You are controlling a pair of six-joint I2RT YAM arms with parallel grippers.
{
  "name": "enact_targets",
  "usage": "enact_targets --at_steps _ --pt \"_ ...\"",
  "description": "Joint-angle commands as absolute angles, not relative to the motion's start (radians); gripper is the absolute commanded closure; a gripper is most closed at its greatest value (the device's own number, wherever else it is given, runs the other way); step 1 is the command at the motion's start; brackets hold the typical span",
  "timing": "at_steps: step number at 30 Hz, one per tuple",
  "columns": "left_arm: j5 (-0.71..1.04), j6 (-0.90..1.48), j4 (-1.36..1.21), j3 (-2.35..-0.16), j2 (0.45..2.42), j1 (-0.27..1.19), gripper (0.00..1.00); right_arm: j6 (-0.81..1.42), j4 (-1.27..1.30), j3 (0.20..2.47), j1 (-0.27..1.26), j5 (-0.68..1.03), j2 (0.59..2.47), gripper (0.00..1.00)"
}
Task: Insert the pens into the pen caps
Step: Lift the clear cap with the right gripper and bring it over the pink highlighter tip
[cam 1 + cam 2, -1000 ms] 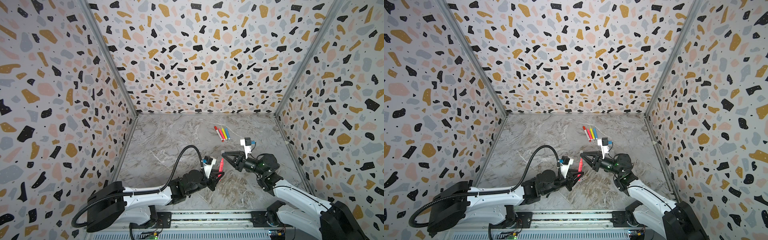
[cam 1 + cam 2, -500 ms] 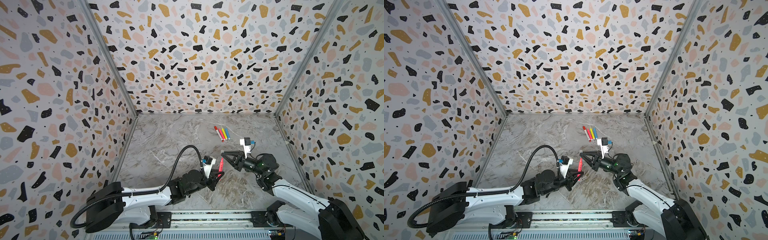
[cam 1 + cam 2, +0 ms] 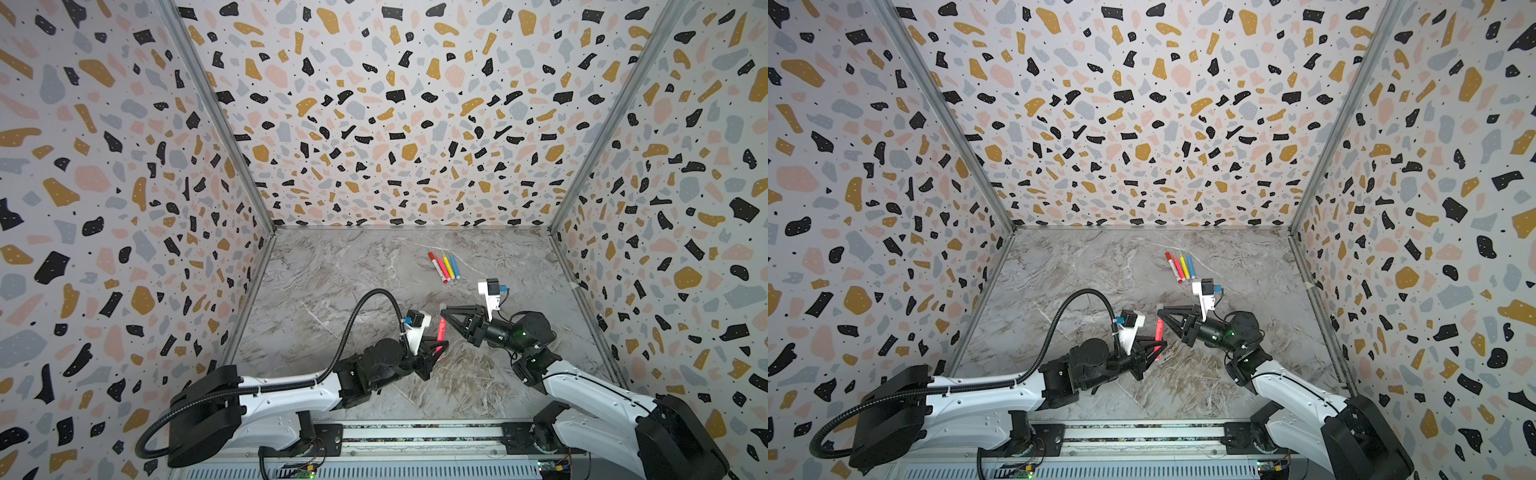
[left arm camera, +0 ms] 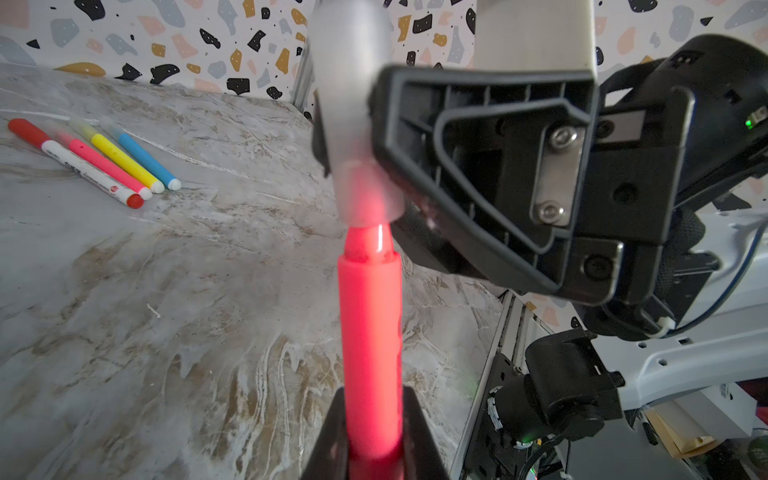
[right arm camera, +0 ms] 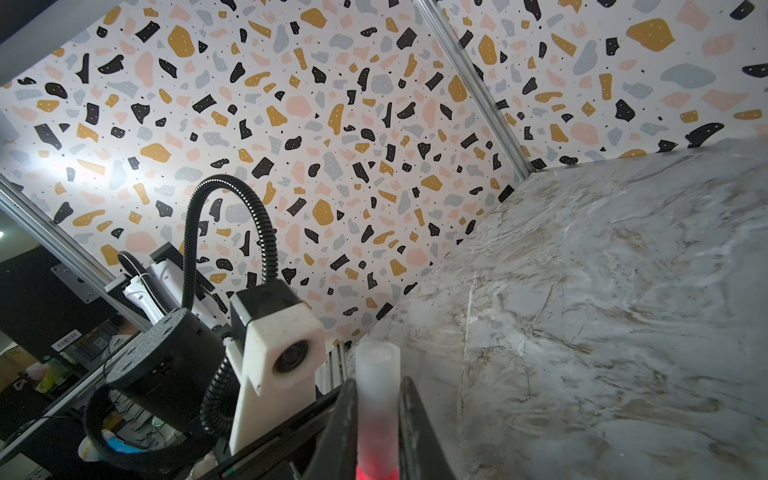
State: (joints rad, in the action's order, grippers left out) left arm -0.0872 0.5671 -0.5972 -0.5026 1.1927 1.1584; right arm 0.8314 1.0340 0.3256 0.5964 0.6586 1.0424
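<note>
My left gripper is shut on a neon pink pen, held upright above the marble floor. My right gripper is shut on a frosted translucent pen cap. In the left wrist view the cap sits over the pen's tapered tip, and pink glows through its lower end. Several more pens lie side by side at the back: white with a red cap, pink, yellow, blue.
Terrazzo-patterned walls close in the marble floor on three sides. The left arm's black cable hose arches over the floor. A metal rail runs along the front edge.
</note>
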Motion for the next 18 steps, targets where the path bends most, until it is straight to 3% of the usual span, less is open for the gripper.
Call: enact_targets --at_steps 1,8,9,11,13,15,18 --pt "-0.135 0.578 -0.724 -0.529 1.154 1.161 1.0 0.852 1.101 0.273 0.633 0.675 1.04 0.89" --pt "-0.156 0.594 -0.836 -0.493 1.135 1.161 1.0 0.861 1.141 0.246 0.648 0.684 1.036 0.78" --pt "-0.156 0.594 -0.844 -0.49 1.136 1.161 1.0 0.859 1.136 0.247 0.648 0.688 1.03 0.74" --pt "-0.154 0.587 -0.844 -0.495 1.141 1.161 1.0 0.846 1.109 0.252 0.648 0.699 1.01 0.51" --pt "-0.151 0.579 -0.832 -0.498 1.143 1.161 1.0 0.815 1.046 0.268 0.649 0.705 0.97 0.36" --pt "-0.142 0.57 -0.819 -0.499 1.142 1.161 1.0 0.752 0.895 0.307 0.64 0.688 0.917 0.3" --pt "-0.134 0.56 -0.795 -0.492 1.137 1.161 1.0 0.662 0.706 0.378 0.598 0.67 0.863 0.3"
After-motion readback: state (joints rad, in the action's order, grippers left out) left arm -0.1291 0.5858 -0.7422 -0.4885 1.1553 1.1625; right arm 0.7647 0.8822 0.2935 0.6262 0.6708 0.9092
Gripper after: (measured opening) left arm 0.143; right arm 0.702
